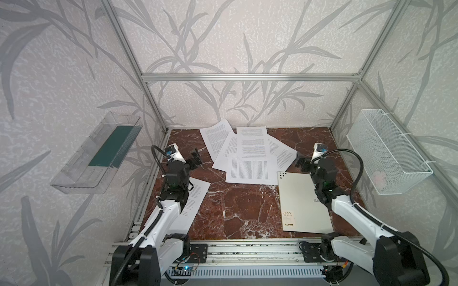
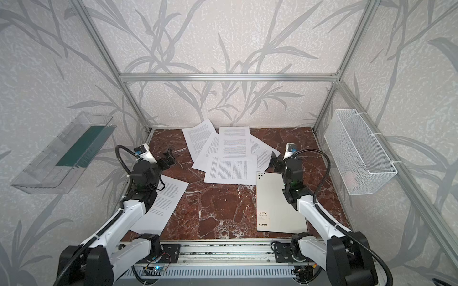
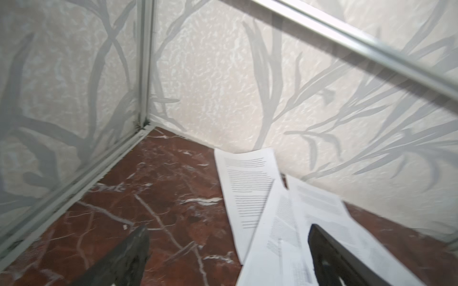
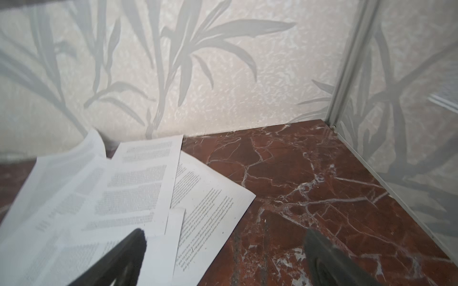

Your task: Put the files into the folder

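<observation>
Several files, white sheets of black text, lie fanned and overlapping at the back middle of the marble table [image 1: 247, 153] [image 2: 230, 151]. One more file [image 1: 195, 198] [image 2: 163, 198] lies at the left, partly under my left arm. The closed off-white folder [image 1: 301, 205] [image 2: 278, 205] lies flat at the right, partly under my right arm. My left gripper [image 1: 195, 157] [image 2: 169, 157] [image 3: 228, 234] hovers open, left of the pile. My right gripper [image 1: 300, 159] [image 2: 273, 161] [image 4: 224, 234] hovers open at the pile's right edge, just behind the folder. Neither holds anything.
A clear plastic tray with a green base [image 1: 99, 153] hangs on the left wall. A white wire mesh basket [image 1: 389, 151] hangs on the right wall. Aluminium frame posts stand at the back corners. A rail [image 1: 247, 250] runs along the front edge.
</observation>
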